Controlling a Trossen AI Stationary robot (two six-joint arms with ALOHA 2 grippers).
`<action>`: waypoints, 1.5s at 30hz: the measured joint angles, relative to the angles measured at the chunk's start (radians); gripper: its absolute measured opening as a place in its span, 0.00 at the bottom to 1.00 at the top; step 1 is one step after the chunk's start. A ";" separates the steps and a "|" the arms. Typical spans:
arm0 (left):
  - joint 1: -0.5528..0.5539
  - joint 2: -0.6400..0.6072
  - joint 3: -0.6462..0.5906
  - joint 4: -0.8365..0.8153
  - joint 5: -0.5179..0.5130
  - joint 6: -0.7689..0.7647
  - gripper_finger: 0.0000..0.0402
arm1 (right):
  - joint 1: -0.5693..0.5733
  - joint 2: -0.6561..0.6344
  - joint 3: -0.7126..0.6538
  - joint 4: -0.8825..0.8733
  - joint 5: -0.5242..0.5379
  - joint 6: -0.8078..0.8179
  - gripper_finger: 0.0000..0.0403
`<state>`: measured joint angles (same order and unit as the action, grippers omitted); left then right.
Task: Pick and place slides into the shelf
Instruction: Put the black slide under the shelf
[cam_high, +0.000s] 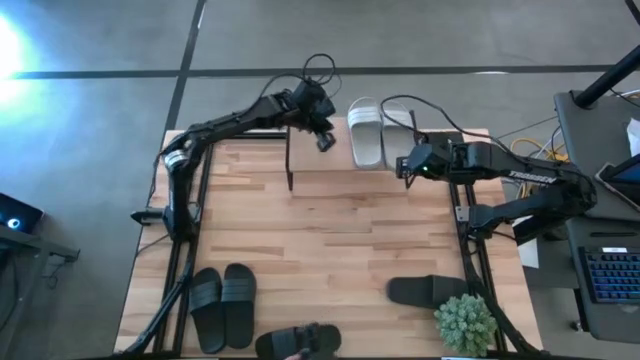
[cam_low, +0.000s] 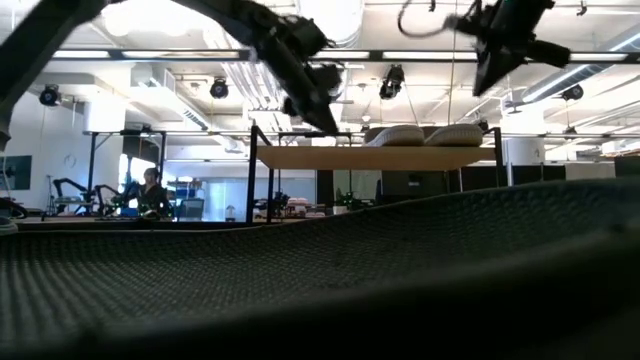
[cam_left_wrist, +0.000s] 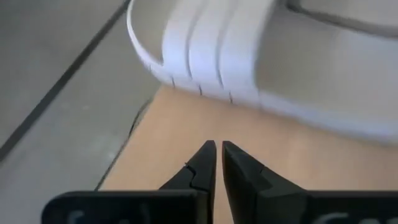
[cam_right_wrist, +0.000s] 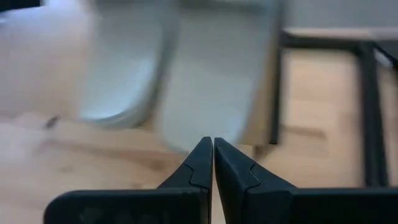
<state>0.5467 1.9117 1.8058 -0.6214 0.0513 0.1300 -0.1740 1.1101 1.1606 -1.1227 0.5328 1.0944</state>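
Two white slides lie side by side, soles down, on the shelf's light wood top at the table's far edge; they also show in the low view. My left gripper is shut and hovers over the shelf top just left of the slides. My right gripper is shut and hangs above the near end of the right white slide. In the low view both grippers are above the shelf, clear of it.
Black slides lie on the table's near part: a pair at the left, one by the near edge, one at the right. A green potted plant stands in the near right corner. Bare tabletop lies between them and the shelf.
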 joint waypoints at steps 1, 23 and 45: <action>-0.006 -0.028 -0.006 -0.034 0.014 0.020 0.03 | 0.028 -0.010 0.000 0.041 0.004 -0.062 0.02; -0.155 -0.585 -0.518 -0.056 0.106 -0.092 0.03 | 0.456 0.038 0.014 0.250 -0.249 0.066 0.23; -0.732 -0.701 -0.720 -0.078 -0.361 -0.962 0.03 | 0.693 0.410 0.013 -0.207 -0.718 0.466 0.47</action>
<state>-0.1854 1.2110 1.0859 -0.6990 -0.3098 -0.8324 0.5193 1.5205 1.1740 -1.3300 -0.1851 1.5606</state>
